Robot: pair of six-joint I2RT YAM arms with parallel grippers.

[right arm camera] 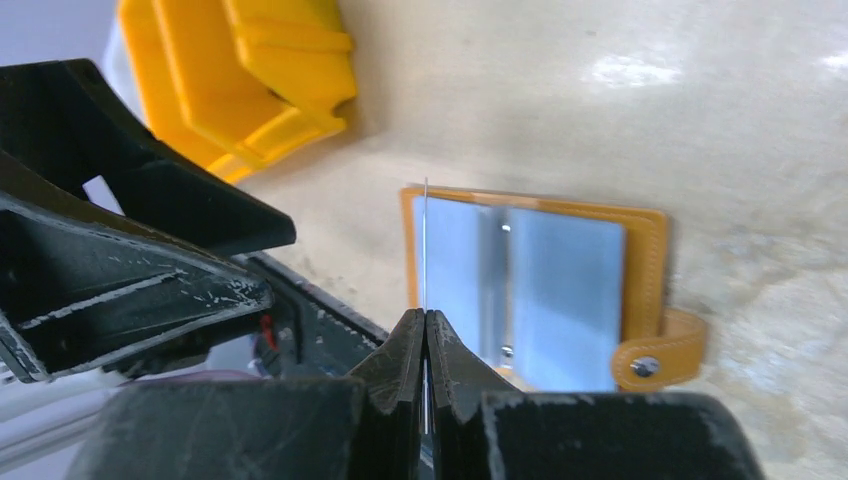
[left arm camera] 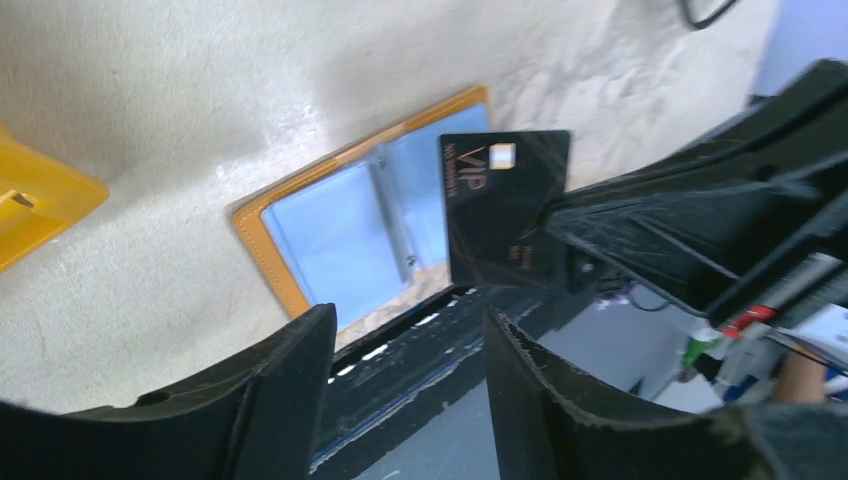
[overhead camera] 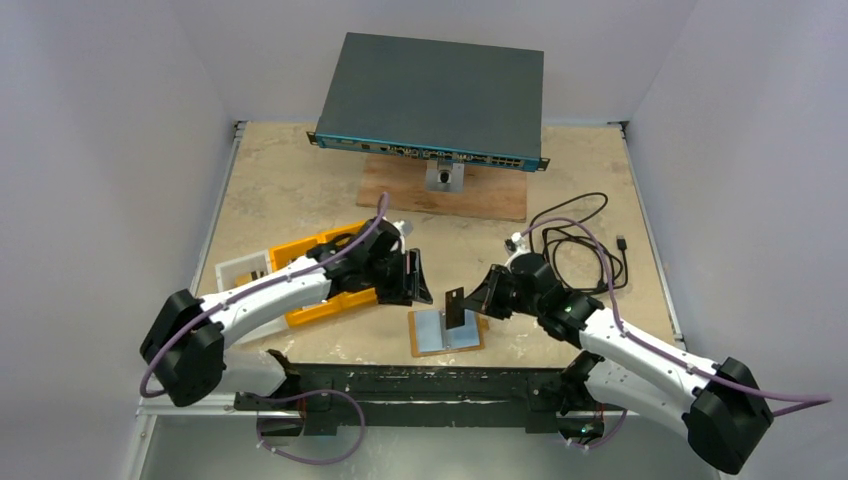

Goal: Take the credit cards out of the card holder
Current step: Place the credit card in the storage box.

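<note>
The tan card holder (overhead camera: pixel 415 345) lies open and flat on the table near the front edge; it also shows in the left wrist view (left arm camera: pixel 262 240) and the right wrist view (right arm camera: pixel 645 250). Its inside shows two pale blue-grey panels; I cannot tell whether they are cards or sleeves. My right gripper (overhead camera: pixel 476 300) (right arm camera: pixel 427 318) is shut on a black card printed "VIP" (overhead camera: pixel 456 308) (left arm camera: pixel 505 205). It holds the card upright just above the holder's right half, edge-on in the right wrist view (right arm camera: pixel 426 240). My left gripper (overhead camera: pixel 417 280) (left arm camera: pixel 410 320) is open and empty, just left of the card.
A yellow-orange compartment tray (overhead camera: pixel 320 300) and a small white box (overhead camera: pixel 240 270) sit at the left under my left arm. A grey network switch (overhead camera: pixel 432 100) on a wooden board (overhead camera: pixel 445 195) stands at the back. A black cable (overhead camera: pixel 580 240) lies coiled at the right.
</note>
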